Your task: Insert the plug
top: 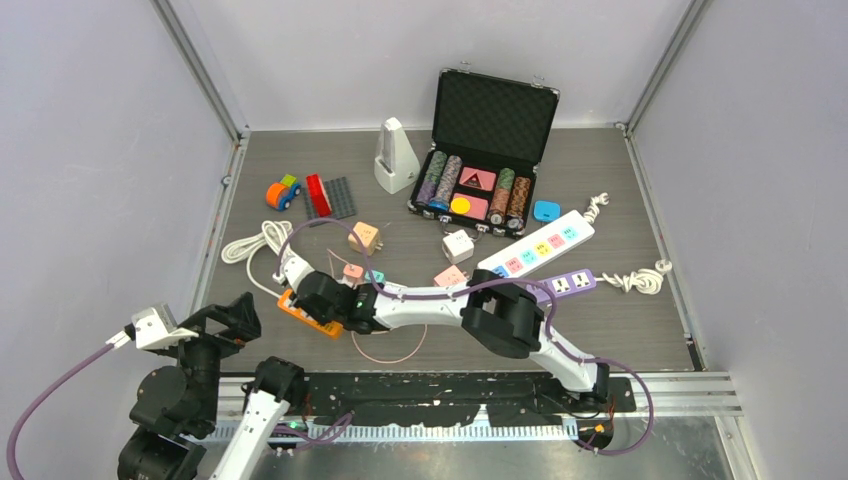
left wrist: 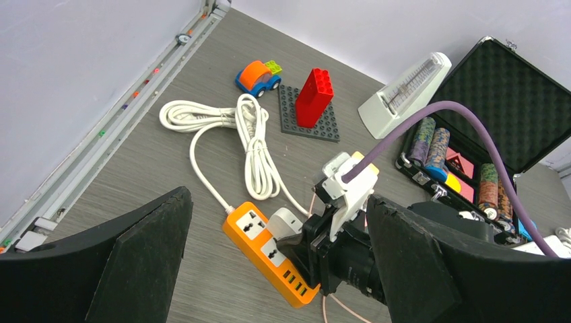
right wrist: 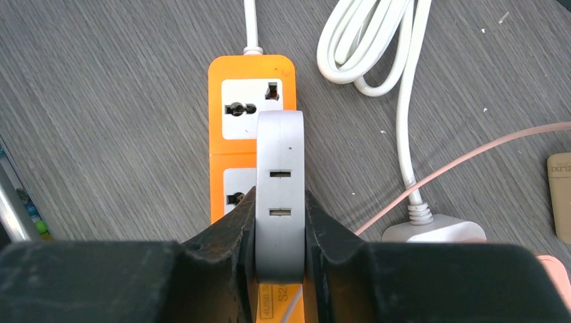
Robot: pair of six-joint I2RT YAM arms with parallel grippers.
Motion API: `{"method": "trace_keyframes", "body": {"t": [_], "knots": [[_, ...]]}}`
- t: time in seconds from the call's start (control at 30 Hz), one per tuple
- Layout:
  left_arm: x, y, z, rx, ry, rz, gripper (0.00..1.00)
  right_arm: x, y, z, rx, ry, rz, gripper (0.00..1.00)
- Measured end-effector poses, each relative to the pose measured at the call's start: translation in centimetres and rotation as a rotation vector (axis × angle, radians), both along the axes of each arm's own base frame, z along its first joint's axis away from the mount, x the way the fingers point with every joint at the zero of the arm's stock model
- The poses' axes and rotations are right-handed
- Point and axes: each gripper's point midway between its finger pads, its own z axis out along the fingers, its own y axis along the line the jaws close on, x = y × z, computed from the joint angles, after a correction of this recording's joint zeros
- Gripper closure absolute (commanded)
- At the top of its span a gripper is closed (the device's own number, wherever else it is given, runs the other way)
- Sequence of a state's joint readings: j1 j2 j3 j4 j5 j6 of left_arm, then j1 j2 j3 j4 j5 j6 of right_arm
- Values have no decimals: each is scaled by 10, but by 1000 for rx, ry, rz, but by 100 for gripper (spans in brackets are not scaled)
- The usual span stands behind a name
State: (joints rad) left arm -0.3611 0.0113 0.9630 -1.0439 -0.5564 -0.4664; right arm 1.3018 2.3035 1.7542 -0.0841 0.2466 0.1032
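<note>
The orange power strip [top: 300, 312] lies on the table [top: 620, 330] close to the near edge, toward the near-left corner. Its white cord [top: 255, 243] is bundled in loops nearer the left edge.

The right gripper [right wrist: 279, 202] reaches across from the right and is clamped on a grey plug [right wrist: 279, 148], one finger pressing each flat side. The plug has a rounded end and two small slots on the face turned to the wrist camera. It sits directly over the strip, covering the lower edge of the first socket and most of the second. Whether its pins are in the socket cannot be told.

The left gripper [left wrist: 277, 198] is raised above the near-left corner, apart from the strip. Its jaws are spread wide with nothing between them.

A pink cable [right wrist: 471, 155] curves across the table just right of the strip.
</note>
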Motion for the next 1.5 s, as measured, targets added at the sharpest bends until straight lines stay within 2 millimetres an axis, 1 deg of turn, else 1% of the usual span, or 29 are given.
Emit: {"method": "trace_keyframes", "body": {"t": [0.33, 0.53, 0.93, 1.17, 1.33, 1.5], "knots": [[0, 0, 0, -1, 0, 0, 0, -3, 2, -2, 18, -16, -6, 95], [0, 0, 0, -1, 0, 0, 0, -6, 2, -3, 64, -13, 9, 95], [0, 0, 0, -1, -1, 0, 0, -6, -2, -4, 105, -88, -2, 95], [0, 0, 0, -1, 0, 0, 0, -10, -7, -4, 133, -103, 24, 95], [0, 0, 0, -1, 0, 0, 0, -9, -5, -2, 110, -120, 52, 95], [0, 0, 0, -1, 0, 1, 0, -7, 0, -5, 52, -131, 72, 95]]}}
